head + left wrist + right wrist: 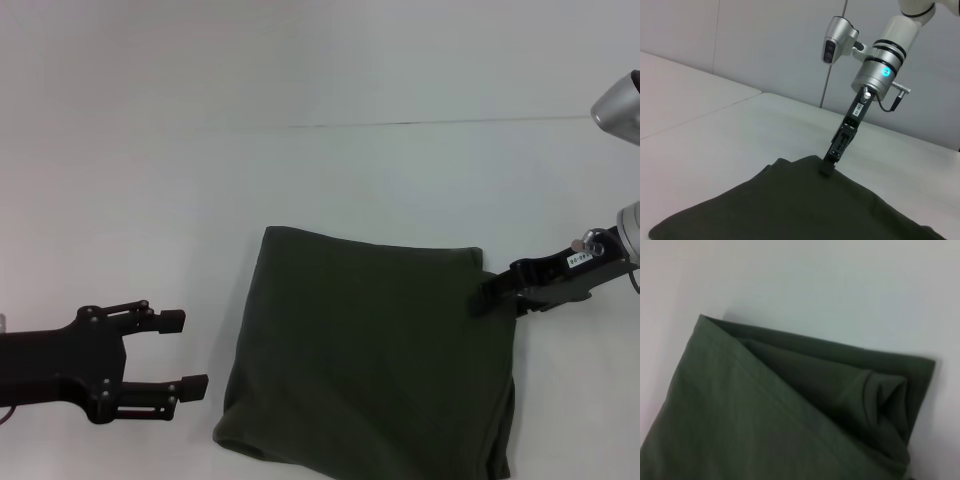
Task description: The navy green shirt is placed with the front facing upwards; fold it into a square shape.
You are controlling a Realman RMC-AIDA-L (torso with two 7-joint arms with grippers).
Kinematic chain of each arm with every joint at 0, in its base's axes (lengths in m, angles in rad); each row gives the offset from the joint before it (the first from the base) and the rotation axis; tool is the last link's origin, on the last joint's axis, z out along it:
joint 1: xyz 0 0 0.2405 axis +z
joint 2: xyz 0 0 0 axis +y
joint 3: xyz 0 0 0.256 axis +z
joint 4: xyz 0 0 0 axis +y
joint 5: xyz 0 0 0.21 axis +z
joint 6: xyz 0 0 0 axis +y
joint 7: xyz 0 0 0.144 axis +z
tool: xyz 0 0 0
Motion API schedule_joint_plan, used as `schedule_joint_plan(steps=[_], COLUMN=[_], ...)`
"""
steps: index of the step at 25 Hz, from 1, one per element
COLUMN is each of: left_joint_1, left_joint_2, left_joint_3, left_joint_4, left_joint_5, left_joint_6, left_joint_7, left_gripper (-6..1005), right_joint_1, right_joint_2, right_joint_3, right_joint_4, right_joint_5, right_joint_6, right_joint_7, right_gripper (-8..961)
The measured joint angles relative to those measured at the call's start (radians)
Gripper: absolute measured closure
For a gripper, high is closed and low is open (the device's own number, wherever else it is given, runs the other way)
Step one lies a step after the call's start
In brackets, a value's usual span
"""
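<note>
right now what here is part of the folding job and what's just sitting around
In the job:
- navy green shirt, folded into a rough square
- right gripper, at the shirt's far right corner
- left gripper, open, off the shirt's left edge

Just there:
- white table
- nothing else lying about

Navy green shirt [365, 360]: plain dark olive, no print showing, folded layers same olive in right wrist view. Table [150, 180]: plain white, thin dark seam line near its far edge. Left gripper [186, 350]: black. Right gripper [482, 298]: black, small white label on its body; arm above it silver-white with a small round cyan spot.
</note>
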Motion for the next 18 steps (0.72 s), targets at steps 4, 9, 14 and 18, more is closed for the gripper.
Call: schedule_joint_plan(steps=[4, 9, 14, 18], left_joint_1=[0.0, 0.0, 0.0, 0.0], left_joint_2=[0.0, 0.0, 0.0, 0.0], left_joint_3=[0.0, -0.002, 0.002, -0.002], left_joint_4=[0.0, 0.0, 0.0, 0.0], left_joint_5=[0.0, 0.0, 0.0, 0.0], left_joint_6=[0.0, -0.009, -0.013, -0.013], left_joint_7=[0.001, 0.002, 0.003, 0.003], left_gripper=[122, 122, 122, 122], right_joint_1=[0.002, 0.002, 0.002, 0.005], right_joint_2=[0.003, 0.003, 0.003, -0.001], right_joint_3=[0.0, 0.0, 0.0, 0.005], right_joint_4=[-0.006, -0.008, -0.009, -0.011], right_joint_5=[-0.002, -0.002, -0.001, 0.001], right_joint_6=[0.002, 0.002, 0.002, 0.003], right_joint_7=[0.0, -0.009, -0.013, -0.015], right_gripper=[188, 443, 708, 805])
